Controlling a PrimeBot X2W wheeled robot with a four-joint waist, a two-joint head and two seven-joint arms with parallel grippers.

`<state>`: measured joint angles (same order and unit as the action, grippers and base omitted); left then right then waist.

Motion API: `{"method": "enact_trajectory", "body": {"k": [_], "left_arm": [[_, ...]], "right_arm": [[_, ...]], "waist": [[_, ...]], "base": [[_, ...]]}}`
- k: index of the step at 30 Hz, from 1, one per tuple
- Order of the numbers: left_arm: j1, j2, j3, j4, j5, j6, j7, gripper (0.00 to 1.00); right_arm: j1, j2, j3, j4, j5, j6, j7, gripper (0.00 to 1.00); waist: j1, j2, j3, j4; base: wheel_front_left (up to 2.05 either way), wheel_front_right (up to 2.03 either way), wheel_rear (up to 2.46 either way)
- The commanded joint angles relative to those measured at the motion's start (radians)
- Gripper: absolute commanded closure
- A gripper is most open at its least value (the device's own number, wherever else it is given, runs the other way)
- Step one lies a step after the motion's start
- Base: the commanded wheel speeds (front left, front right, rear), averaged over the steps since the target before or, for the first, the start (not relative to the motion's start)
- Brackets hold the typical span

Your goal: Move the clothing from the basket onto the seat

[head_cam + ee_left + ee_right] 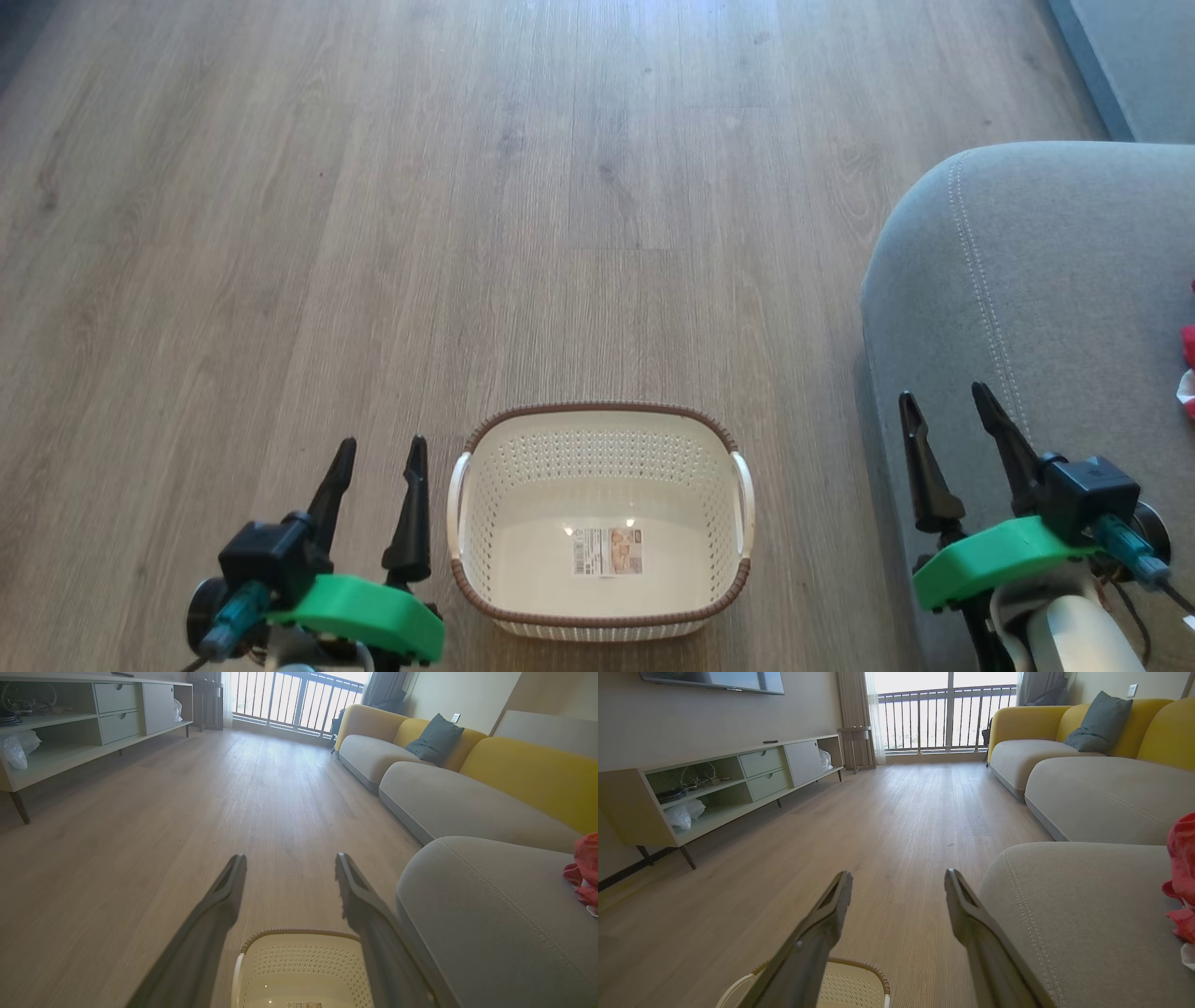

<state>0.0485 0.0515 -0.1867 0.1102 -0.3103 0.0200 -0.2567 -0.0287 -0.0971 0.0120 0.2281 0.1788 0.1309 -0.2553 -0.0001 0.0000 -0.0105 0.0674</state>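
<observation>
Holding my left gripper (383, 443) with its two fingers spread and nothing between them, I have it just beside the basket (597, 448), at the basket's nine o'clock, above the wooden floor (467, 187). My right gripper (943, 394) is spread the same way, bare, over the near edge of the seat (1027, 280) at the basket's three o'clock. The basket stands on the floor, its barcode sticker (607, 551) showing on the bottom. The clothing (1187, 359), red with a bit of white, lies on the seat farther toward three o'clock, well apart from the basket.
</observation>
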Motion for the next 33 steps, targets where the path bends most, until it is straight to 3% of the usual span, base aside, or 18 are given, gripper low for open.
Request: {"method": "enact_trajectory", "body": {"k": [1, 9, 10, 13, 33], "left_arm": [[-0.03, -0.001, 0.046, -0.038, 0.003, 0.005, -0.005, 0.0], [-0.03, -0.001, 0.06, -0.032, -0.037, 0.004, -0.005, 0.0], [0.0, 0.0, 0.026, 0.004, -0.036, 0.007, 0.0, 1.0], [0.015, 0.0, 0.024, 0.054, -0.037, 0.006, 0.001, 1.0], [-0.012, 0.008, 0.056, 0.068, -0.25, -0.019, 0.05, 1.0]], "right_arm": [[-0.024, 0.0, 0.027, -0.029, 0.001, 0.0, -0.006, 0.0], [-0.031, -0.002, 0.027, -0.028, 0.003, 0.0, -0.006, 0.0], [0.0, 0.0, 0.003, 0.004, 0.0, 0.0, 0.0, 1.0], [0.012, 0.001, 0.005, 0.053, 0.001, 0.0, 0.001, 1.0], [-0.003, 0.008, -0.017, 0.047, 0.23, 0.0, 0.06, 1.0]], "waist": [[0.0001, 0.0, 0.001, -0.001], [0.0001, 0.0, 0.004, 0.002], [0.0001, 0.0, 0.004, 0.002], [0.0001, 0.0, 0.005, 0.002], [0.0001, 0.0, 0.006, -0.009]], "base": [[0.0, 0.0, 0.0], [0.0, 0.0, 0.0], [0.0, 0.0, 0.0], [0.0, 0.0, 0.0], [0.0, 0.0, 0.0]]}}
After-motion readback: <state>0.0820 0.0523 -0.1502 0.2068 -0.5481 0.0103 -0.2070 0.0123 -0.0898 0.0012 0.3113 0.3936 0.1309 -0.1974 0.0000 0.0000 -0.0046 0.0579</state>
